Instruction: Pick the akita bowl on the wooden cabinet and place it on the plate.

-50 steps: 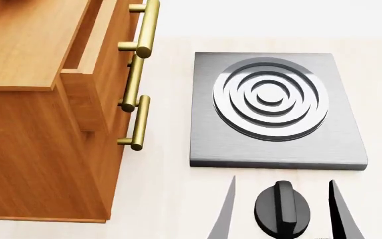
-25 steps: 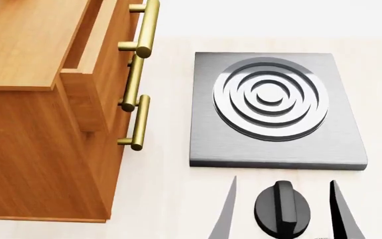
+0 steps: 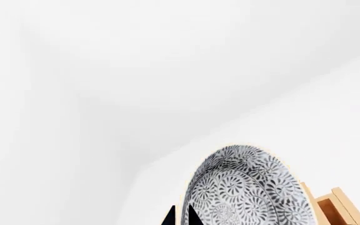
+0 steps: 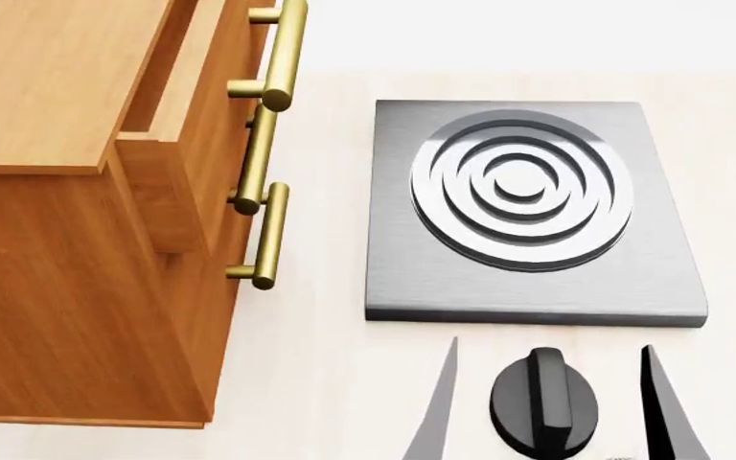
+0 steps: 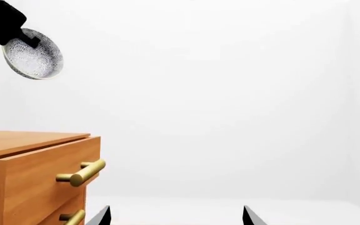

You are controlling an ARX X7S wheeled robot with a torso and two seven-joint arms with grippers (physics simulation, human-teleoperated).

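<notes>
Grey stove plate (image 4: 535,216), black knob (image 4: 543,402)

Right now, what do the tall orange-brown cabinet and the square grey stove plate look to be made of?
The orange-brown cabinet looks like satin-finished wood: fine grain streaks, with brass-coloured bar handles. The square grey stove plate seems brushed metal, with fine parallel streaks and paler raised rings.

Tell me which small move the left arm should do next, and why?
Probably carry the bowl sideways away from the wooden cabinet. The left gripper holds its rim high above the cabinet top, tilted on edge, and the plate shows in no wrist view, so lowering seems premature.
</notes>
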